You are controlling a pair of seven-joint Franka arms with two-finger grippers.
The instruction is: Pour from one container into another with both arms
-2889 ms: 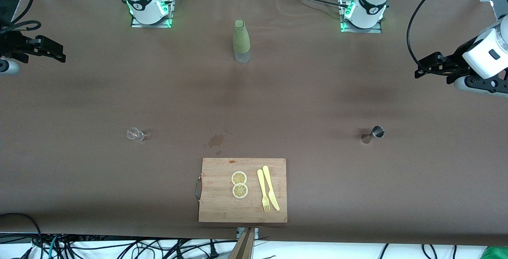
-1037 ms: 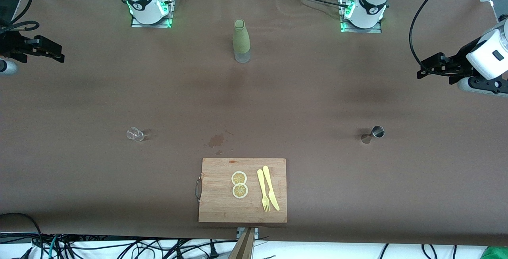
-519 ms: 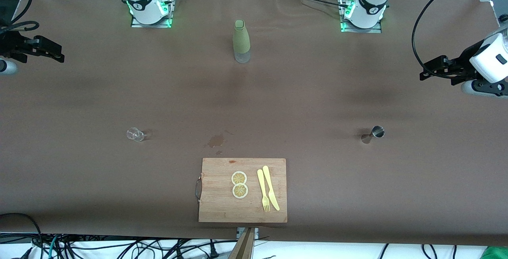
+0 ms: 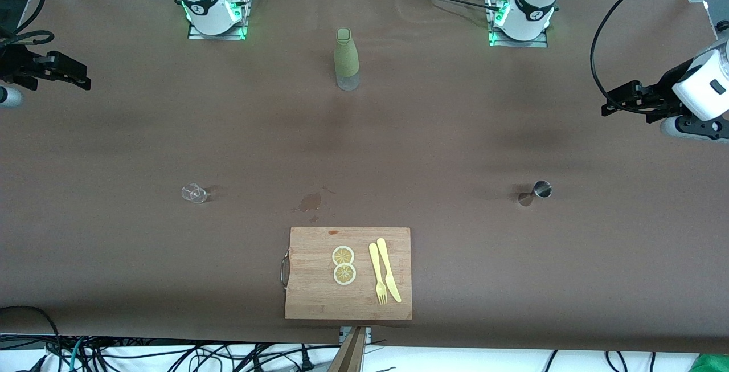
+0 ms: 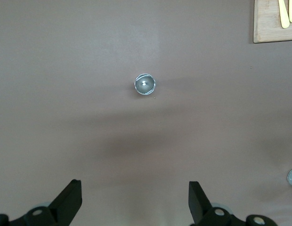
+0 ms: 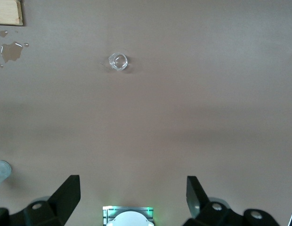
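Two containers stand on the brown table: a small clear glass (image 4: 194,192) toward the right arm's end and a metal jigger (image 4: 541,189) toward the left arm's end. My right gripper (image 4: 80,76) hangs open and empty over the table's edge at its own end; in the right wrist view the glass (image 6: 118,61) sits well clear of the right gripper (image 6: 132,193). My left gripper (image 4: 609,103) is open and empty over the table at the other end. The left wrist view shows the jigger (image 5: 145,84) well clear of the left gripper (image 5: 135,197).
A green bottle (image 4: 345,58) stands between the two arm bases. A wooden cutting board (image 4: 307,298) with two lemon slices, a yellow fork and a knife lies nearest the front camera. A small wet spill (image 4: 310,201) marks the table just by the board.
Both grippers have stayed almost still at their own ends of the table. Their fingers stay open, and nothing on the table has moved.
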